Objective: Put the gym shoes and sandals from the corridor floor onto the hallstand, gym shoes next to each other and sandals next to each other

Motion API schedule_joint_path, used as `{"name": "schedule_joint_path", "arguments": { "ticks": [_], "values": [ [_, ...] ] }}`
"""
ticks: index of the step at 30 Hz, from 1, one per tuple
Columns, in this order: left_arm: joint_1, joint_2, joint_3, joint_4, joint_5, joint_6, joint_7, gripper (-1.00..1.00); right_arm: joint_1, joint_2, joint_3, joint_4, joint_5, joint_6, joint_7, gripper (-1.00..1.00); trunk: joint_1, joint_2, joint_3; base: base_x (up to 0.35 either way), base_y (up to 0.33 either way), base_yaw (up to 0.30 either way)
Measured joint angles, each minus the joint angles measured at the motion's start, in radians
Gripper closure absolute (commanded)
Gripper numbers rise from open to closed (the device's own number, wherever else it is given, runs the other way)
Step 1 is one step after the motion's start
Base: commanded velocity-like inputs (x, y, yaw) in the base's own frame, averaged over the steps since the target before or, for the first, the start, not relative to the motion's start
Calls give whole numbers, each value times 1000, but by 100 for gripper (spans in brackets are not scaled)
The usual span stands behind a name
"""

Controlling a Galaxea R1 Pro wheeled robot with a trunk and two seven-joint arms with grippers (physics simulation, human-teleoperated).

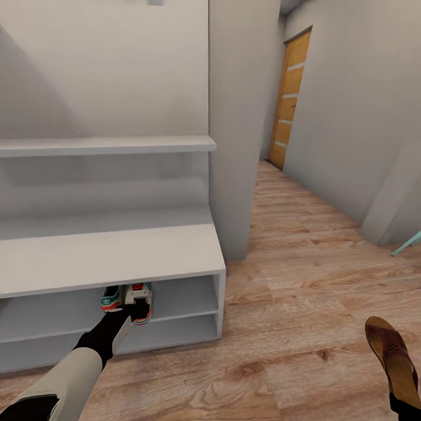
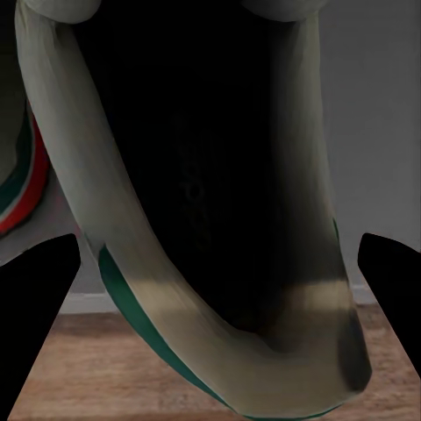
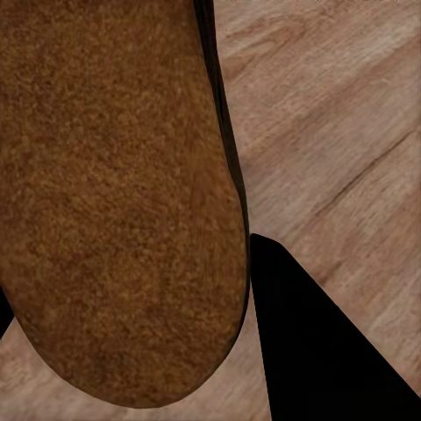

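White gym shoes (image 1: pixel 127 299) are set together on the hallstand (image 1: pixel 111 257) shelf, one between the left gripper's open fingers; a sandal (image 1: pixel 393 356) is clamped by the right gripper (image 3: pixel 250 289), awaiting placement.

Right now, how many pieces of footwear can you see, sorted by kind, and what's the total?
White gym shoes with green stripes and teal soles: 2, one beside the other on the upper open shelf of the light grey hallstand, the left gripper at the second.
Reddish-brown leather sandals with flower-cut-out straps: 1, at the right gripper.
Total: 3
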Motion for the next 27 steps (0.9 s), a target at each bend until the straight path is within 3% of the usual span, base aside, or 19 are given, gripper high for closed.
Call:
{"name": "schedule_joint_path", "arguments": {
  "ticks": [27],
  "values": [
    [0, 2, 0, 0, 0, -1, 0, 100, 0, 0, 0, 0, 0, 0, 0, 100, 0, 0, 0, 49, 8, 13]
  ]
}}
